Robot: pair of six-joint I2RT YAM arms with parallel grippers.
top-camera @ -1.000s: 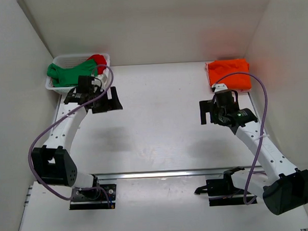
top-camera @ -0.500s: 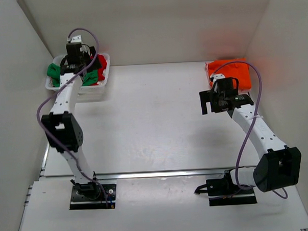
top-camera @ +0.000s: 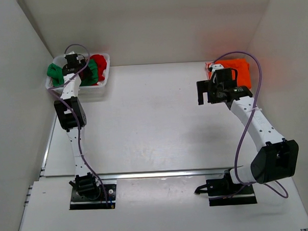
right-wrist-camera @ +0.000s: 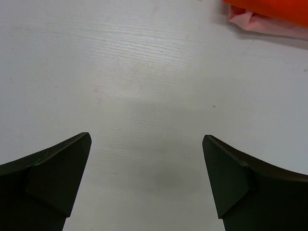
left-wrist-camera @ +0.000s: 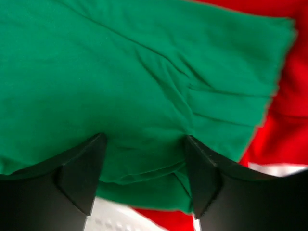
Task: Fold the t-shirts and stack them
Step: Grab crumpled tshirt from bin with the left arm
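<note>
**Inspector:** Left side first. What is recorded there?

**Assessor:** The green shirt (left-wrist-camera: 120,82) is found crumpled in the basket (top-camera: 100,85) at the far left corner, lying partly over the red shirt (left-wrist-camera: 288,120). The left gripper (left-wrist-camera: 144,144) is set down at the green cloth with its jaws spread. Nothing is pinched yet.

**Inspector:** What is advised for the pick?

**Assessor:** One thick fold of green should be gathered between the jaws before they are closed, so that the red shirt is not taken up with it. The lift is best made straight up until the cloth is clear of the basket wall, since a snag on the rim may be expected.

**Inspector:** And further right?

**Assessor:** The middle of the table (top-camera: 154,125) is judged the place for spreading and folding. The right gripper (right-wrist-camera: 147,139) is held above bare table, jaws wide apart, with nothing between them. The orange shirt (top-camera: 240,71) is noted folded at the far right corner, just beyond that gripper. It is taken as the base of the stack and should be left undisturbed. The right gripper should be readied to take a second corner of the green shirt.
</note>
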